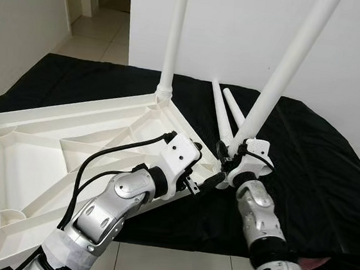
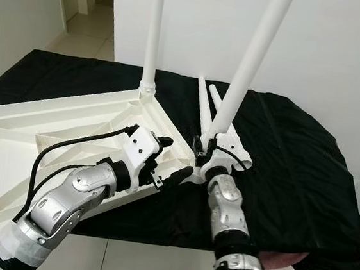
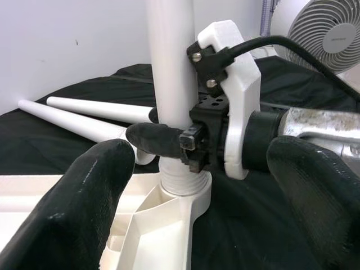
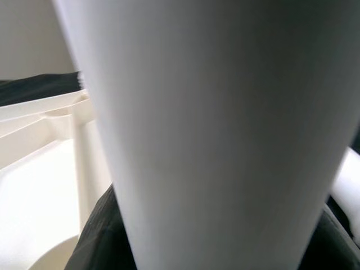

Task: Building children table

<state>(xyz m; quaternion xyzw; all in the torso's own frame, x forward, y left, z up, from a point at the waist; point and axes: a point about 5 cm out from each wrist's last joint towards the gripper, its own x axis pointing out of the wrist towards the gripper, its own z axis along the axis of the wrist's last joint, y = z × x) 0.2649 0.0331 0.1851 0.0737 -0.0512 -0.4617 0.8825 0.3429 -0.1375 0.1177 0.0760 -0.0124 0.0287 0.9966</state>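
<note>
Right gripper (image 1: 229,167) clamps the tilted table leg (image 1: 283,75) at frame centre, its threaded foot in the corner socket of the upturned tabletop (image 1: 50,141); left gripper (image 1: 204,181) spread open beside it; straighten the leg before twisting to avoid cross-threading.

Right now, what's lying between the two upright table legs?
Two loose legs lie on the black cloth between the far upright leg and the tilted leg held by the right gripper, seen in both eye views.

Leg (image 1: 289,63) tops beyond frame edge
</note>
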